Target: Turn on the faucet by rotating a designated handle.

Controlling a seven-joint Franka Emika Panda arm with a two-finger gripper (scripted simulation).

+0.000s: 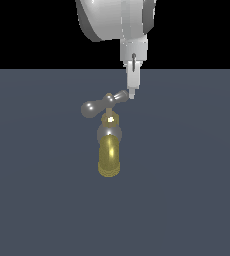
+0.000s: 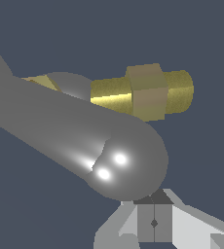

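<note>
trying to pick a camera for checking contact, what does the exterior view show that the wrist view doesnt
Only the exterior view shows the whole faucet with its curved brass spout, both arms of the handle, and the arm above. Only the wrist view shows, close up, one rounded knob right at the fingers, plus the brass stem's hex nut. Both show the handle and the gripper.

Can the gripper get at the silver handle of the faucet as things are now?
Probably yes. The gripper hangs at the knob end of the handle on the exterior view's right; in the wrist view that knob sits right at the shut fingers. Nothing stands between them.
</note>
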